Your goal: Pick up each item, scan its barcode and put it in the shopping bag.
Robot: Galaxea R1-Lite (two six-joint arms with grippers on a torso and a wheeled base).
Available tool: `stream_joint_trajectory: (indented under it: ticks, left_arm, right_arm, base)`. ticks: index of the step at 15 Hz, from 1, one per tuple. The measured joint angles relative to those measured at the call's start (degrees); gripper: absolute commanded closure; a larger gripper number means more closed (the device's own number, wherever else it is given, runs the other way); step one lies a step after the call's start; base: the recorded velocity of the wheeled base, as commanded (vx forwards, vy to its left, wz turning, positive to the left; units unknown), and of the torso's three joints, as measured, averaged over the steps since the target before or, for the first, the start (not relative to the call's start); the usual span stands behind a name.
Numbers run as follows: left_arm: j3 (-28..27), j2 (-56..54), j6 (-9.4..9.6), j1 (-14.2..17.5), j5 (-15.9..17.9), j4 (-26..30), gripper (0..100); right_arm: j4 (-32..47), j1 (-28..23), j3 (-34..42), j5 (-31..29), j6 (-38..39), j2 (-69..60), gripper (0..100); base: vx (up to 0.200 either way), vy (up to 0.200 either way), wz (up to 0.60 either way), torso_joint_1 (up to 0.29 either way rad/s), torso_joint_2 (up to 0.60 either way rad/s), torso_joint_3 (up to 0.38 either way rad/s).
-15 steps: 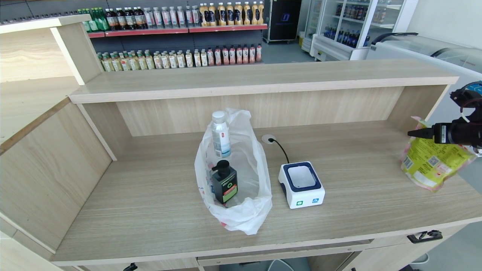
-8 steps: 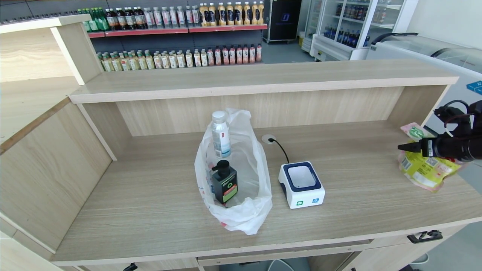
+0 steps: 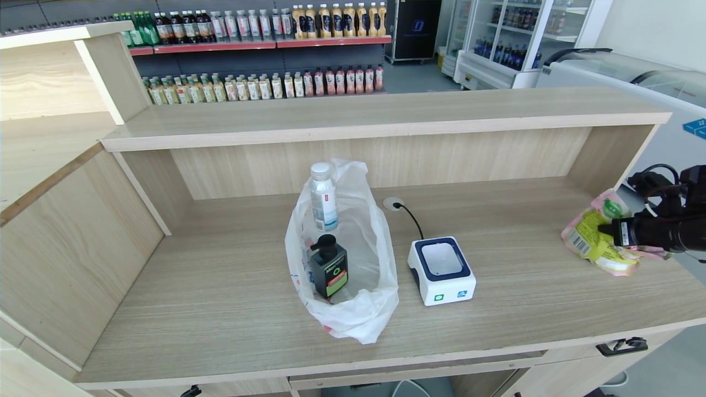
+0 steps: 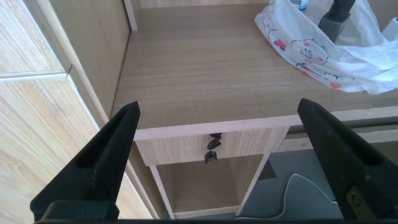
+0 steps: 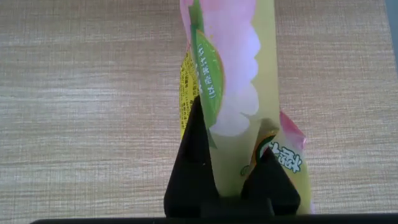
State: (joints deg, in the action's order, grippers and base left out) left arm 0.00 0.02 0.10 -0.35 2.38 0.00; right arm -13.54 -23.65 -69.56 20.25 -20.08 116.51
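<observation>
- While the right gripper point(image 3: 606, 227) keeps its jaws clenched on the snack pouch point(image 3: 586, 238), the water bottle point(image 3: 323, 199) and pump bottle point(image 3: 329, 271) are already bagged.
- Barcode scanner point(image 3: 441, 269) well left of those jaws; shopping bag point(image 3: 356, 311) beyond it.
- Remaining, I'd judge: scan pouch, bag it.
- Left gripper point(image 4: 219, 111) jaws released, empty.

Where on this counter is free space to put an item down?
Bare counter lies between the left side wall and the shopping bag, and between the barcode scanner and the snack pouch. Crowded: the gap between bag and scanner.
</observation>
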Motion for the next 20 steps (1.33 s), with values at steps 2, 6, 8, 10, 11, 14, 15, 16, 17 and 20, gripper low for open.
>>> stream_joint_trajectory:
  ticks: [2,6,8,10,11,14,15,16,17,20]
  left_arm:
    - [0.0,0.0,0.0,0.0,0.0,0.0,0]
    - [0.0,0.0,-0.02,0.0,0.0,0.0,0]
    - [0.0,0.0,0.0,0.0,-0.02,0.0,0]
    - [0.0,0.0,0.0,0.02,-0.02,0.0,0]
    - [0.0,0.0,0.0,0.02,-0.02,0.0,0]
    - [0.0,0.0,0.0,0.0,-0.02,0.0,0]
    - [0.0,0.0,-0.02,0.0,0.0,0.0,0]
    - [0.0,0.0,0.0,0.0,0.0,0.0,0]
    - [0.0,0.0,0.0,0.0,-0.02,0.0,0]
    - [0.0,0.0,0.0,0.02,0.0,0.0,0]
  right_arm:
    - [-0.57,0.0,0.27,0.55,0.49,-1.18,100]
    - [-1.01,0.26,3.79,21.08,5.36,-10.11,100]
    - [-1.1,0.3,6.94,35.17,7.72,-16.34,100]
    - [-1.1,0.44,9.12,46.37,11.43,-22.05,100]
    - [-1.04,0.94,9.69,49.46,14.01,-24.78,100]
    - [-1.1,3.12,10.02,51.19,27.16,-31.81,100]
    - [-1.12,3.95,10.02,51.6,29.71,-33.99,100]
    - [-1.12,4.86,10.03,52.2,31.35,-35.8,100]
    - [-1.07,6.07,10.08,53.1,32.72,-37.66,100]
    - [-0.93,10.29,10.24,53.7,36.58,-42.83,100]
  base:
    - [0.0,0.0,0.0,0.0,0.0,0.0]
    - [0.0,0.0,0.0,0.0,0.0,0.0]
    - [0.0,0.0,0.0,0.0,0.0,0.0]
    - [0.0,0.0,0.0,0.0,0.0,0.0]
    - [0.0,0.0,0.0,0.0,0.0,0.0]
    - [0.0,0.0,0.0,0.0,0.0,0.0]
    - [0.0,0.0,0.0,0.0,0.0,0.0]
    - [0.0,0.0,0.0,0.0,0.0,0.0]
    - [0.0,0.0,0.0,0.0,0.0,0.0]
    - [0.0,0.0,0.0,0.0,0.0,0.0]
